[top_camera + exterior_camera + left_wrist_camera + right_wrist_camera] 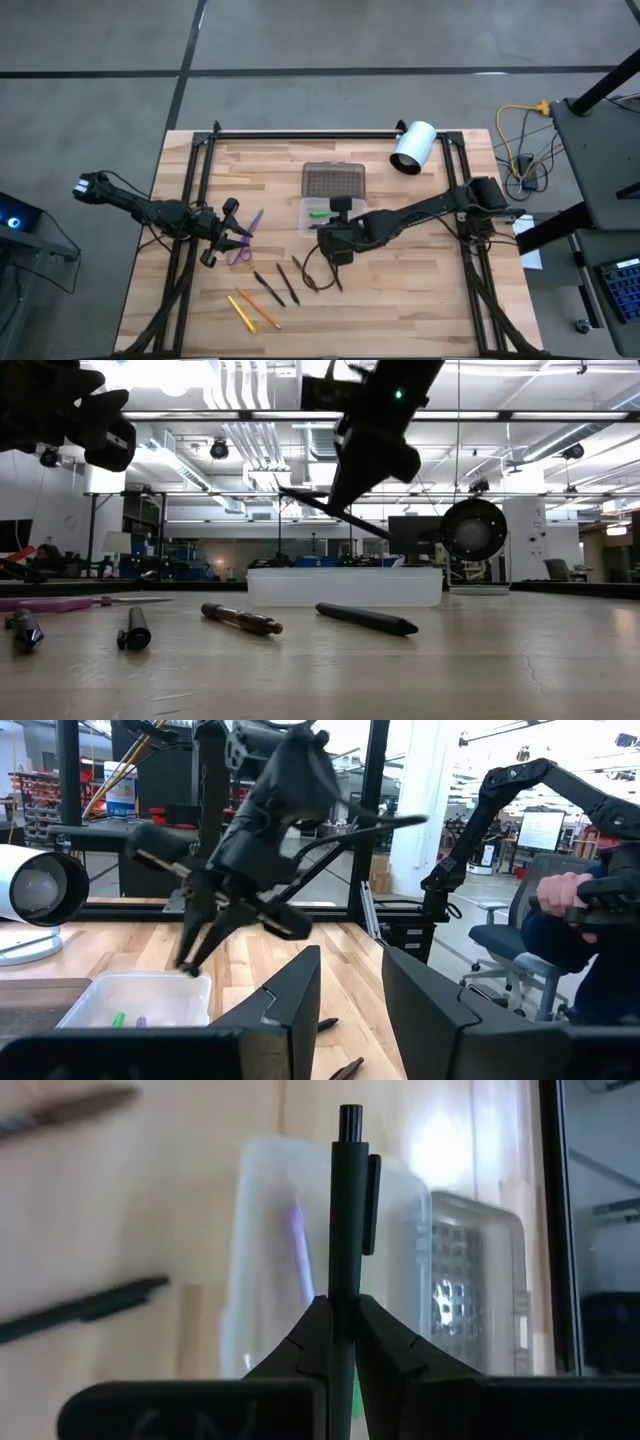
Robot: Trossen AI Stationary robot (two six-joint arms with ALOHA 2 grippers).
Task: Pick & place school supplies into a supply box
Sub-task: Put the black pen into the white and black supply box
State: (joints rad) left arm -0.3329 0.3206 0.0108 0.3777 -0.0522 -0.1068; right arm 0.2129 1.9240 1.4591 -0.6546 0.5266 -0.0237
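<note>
Scene: a wooden desk [400, 300] seen from above, with two dark robot arms reaching in from either side.
Right pincer [340, 1325]: clamped on a black pen [349, 1210], gripping it low on the barrel so the clicker end and clip stick out ahead of the fingers.
Right pincer position: near the middle of the desk, raised above the surface, at the near edge of the supply box [322, 218]. The low view shows the pen held up in the air, slanting, above the box.
Supply box: a clear plastic tray in the middle of the desk, open. A green pen [322, 213] lies inside it, and the wrist views also show something purple in it.
Lid [335, 180]: greyish with a dotted texture, lying flat, touching the far side of the tray.
Left pincer [222, 238]: fingers apart, holding nothing, at the left part of the desk just beside the scissors.
Scissors [243, 243]: purple-handled, flat on the desk, blades pointing away towards the far side.
Loose supplies: two dark pens [278, 285] lie side by side near the front of the desk; two yellow-orange pencils [250, 312] lie closer to the front edge; more dark brown pieces [318, 278] lie just in front of the right pincer.
White cylinder [413, 147]: a lamp head held up above its round white base near the far right corner, well apart from the box.
Background: in the left wrist view a seated person's hand [562, 892] shows beyond the desk.
</note>
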